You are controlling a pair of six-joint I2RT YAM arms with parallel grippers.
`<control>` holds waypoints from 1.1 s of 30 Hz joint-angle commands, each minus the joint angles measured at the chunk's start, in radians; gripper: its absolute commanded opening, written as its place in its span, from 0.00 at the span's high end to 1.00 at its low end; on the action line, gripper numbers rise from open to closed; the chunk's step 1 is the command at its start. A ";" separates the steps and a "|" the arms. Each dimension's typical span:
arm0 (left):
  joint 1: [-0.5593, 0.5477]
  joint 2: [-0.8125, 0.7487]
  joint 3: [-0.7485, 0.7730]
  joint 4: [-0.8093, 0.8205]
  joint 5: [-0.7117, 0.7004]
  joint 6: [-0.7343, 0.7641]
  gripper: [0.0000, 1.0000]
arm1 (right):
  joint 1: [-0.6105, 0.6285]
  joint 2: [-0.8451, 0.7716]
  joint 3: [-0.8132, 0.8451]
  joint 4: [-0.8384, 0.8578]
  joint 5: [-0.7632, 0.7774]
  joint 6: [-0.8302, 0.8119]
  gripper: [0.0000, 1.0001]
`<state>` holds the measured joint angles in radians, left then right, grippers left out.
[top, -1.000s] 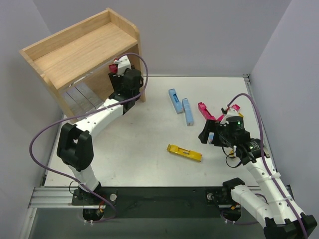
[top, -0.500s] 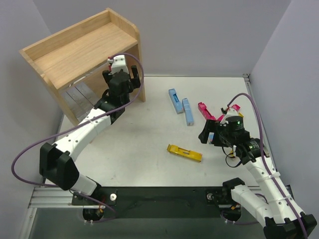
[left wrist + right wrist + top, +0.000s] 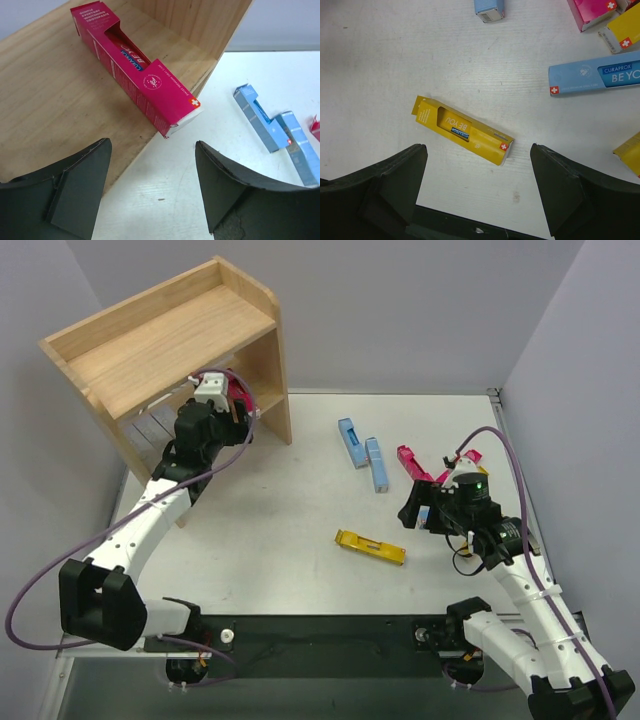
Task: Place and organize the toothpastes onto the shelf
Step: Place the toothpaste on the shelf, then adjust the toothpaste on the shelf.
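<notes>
The wooden shelf (image 3: 160,340) stands at the back left. A magenta toothpaste carton (image 3: 135,65) lies on its lower board (image 3: 50,100), its near end just over the board's edge; it also shows in the top view (image 3: 238,393). My left gripper (image 3: 152,150) is open and empty, just in front of that carton (image 3: 235,412). My right gripper (image 3: 479,150) is open and empty above a yellow carton (image 3: 462,130) lying flat on the table (image 3: 370,546). Two light blue cartons (image 3: 351,442) (image 3: 376,463) and a magenta one (image 3: 413,462) lie mid-table.
Grey cartons (image 3: 150,418) show dimly inside the lower tier. More cartons lie under and beside my right arm: light blue (image 3: 595,75), magenta (image 3: 592,10) and two yellow (image 3: 622,32) (image 3: 627,152). The shelf's right side panel (image 3: 272,390) stands beside my left gripper.
My left gripper moved a little and turned by the magenta carton on the lower board, and opened slightly wider. The right arm has not moved.
</notes>
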<state>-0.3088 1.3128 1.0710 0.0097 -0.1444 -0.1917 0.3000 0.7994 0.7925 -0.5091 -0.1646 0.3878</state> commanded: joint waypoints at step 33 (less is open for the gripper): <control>0.102 0.236 0.139 0.211 0.308 0.317 0.29 | -0.009 0.003 -0.018 -0.029 -0.023 -0.033 0.12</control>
<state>-0.2077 1.5288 1.1473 0.1333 0.1463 0.1017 0.2996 0.7994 0.7738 -0.5255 -0.1783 0.3649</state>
